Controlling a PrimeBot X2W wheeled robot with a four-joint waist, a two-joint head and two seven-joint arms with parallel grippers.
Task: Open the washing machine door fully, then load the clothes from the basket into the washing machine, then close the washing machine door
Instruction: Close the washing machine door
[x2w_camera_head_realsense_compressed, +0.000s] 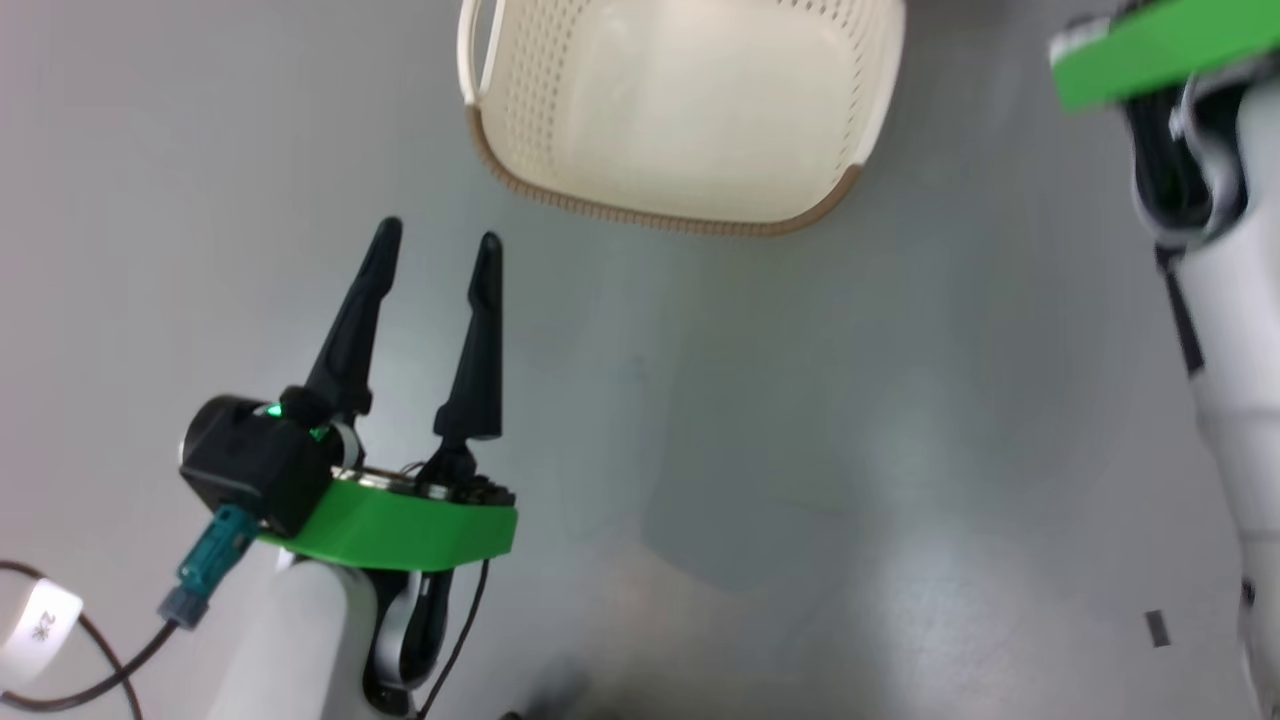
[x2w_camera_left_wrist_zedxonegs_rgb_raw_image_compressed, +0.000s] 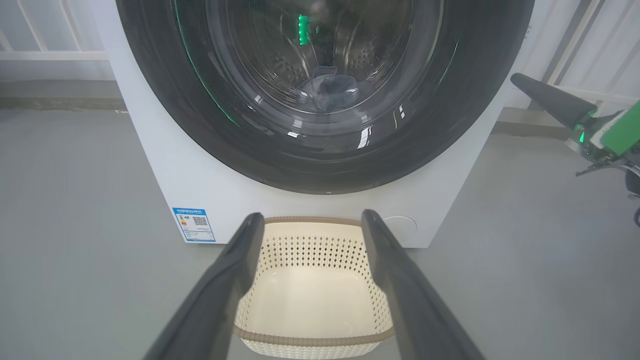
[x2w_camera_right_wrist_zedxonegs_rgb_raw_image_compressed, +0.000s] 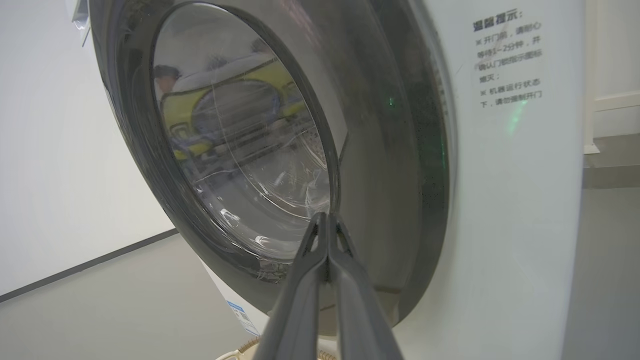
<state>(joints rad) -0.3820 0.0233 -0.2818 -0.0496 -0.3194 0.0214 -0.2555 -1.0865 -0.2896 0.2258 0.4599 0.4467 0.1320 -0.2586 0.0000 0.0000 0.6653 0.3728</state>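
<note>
The washing machine (x2w_camera_left_wrist_zedxonegs_rgb_raw_image_compressed: 165, 170) stands white before me, its black-rimmed round door (x2w_camera_left_wrist_zedxonegs_rgb_raw_image_compressed: 200, 130) lying flat against its front. Through the glass, a bluish bundle of clothes (x2w_camera_left_wrist_zedxonegs_rgb_raw_image_compressed: 330, 92) rests in the steel drum. The cream basket (x2w_camera_left_wrist_zedxonegs_rgb_raw_image_compressed: 310, 295) sits on the floor in front of it, with nothing in it. My left gripper (x2w_camera_head_realsense_compressed: 440, 235) hovers open short of the basket (x2w_camera_head_realsense_compressed: 690, 110), fingers apart and holding nothing. In the right wrist view my right gripper (x2w_camera_right_wrist_zedxonegs_rgb_raw_image_compressed: 325, 216) is shut, its tips at the door's (x2w_camera_right_wrist_zedxonegs_rgb_raw_image_compressed: 390, 175) black rim beside the glass. From the left wrist view, the right gripper (x2w_camera_left_wrist_zedxonegs_rgb_raw_image_compressed: 547, 99) shows at the right.
Grey floor (x2w_camera_head_realsense_compressed: 800, 450) lies around the basket. A blue label sticker (x2w_camera_left_wrist_zedxonegs_rgb_raw_image_compressed: 194, 224) and a round white flap (x2w_camera_left_wrist_zedxonegs_rgb_raw_image_compressed: 402, 229) mark the washer's lower front. White walls and railings stand behind. My right forearm (x2w_camera_head_realsense_compressed: 1225, 330) runs down the head view's right edge.
</note>
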